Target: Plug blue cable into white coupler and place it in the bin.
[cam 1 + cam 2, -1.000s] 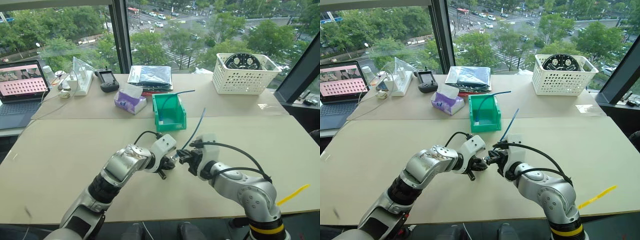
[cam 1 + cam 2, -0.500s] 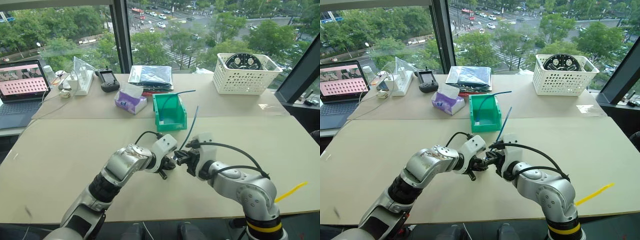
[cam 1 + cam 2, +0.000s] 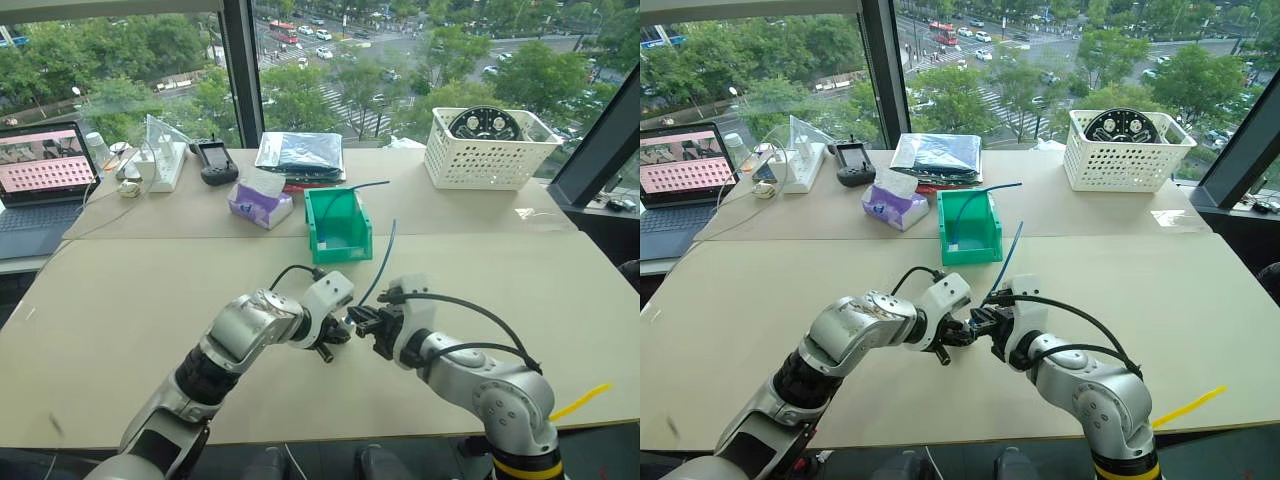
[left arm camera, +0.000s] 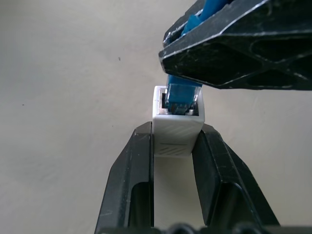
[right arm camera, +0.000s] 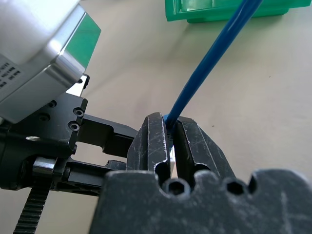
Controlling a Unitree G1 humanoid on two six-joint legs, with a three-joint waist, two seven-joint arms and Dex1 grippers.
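Pincers meet in the air over the near middle of the bench (image 3: 120, 300): the left gripper (image 4: 176, 146) is clenched on the white coupler (image 4: 178, 131), gripping its lower body from both sides, while the right gripper (image 5: 169, 134) is clamped tight on the blue cable (image 3: 380, 262) just behind its plug. In the left wrist view the plug (image 4: 181, 97) sits in the mouth of the coupler's socket, but I cannot tell whether it has latched. That is the main risk: if the right gripper lets go before the plug is fully home, the cable could spring out and drop to the bench. The plug also looks slightly off the socket's line, so a push along the wrong axis could jam it or twist the small coupler out of the left fingers (image 4: 131, 180), which hold only its lower part. The cable's free end rises toward the bin (image 3: 338, 222), which stands well apart near the bench's middle seam, with another blue cable (image 3: 345, 190) poking from it; the carry could snag there.
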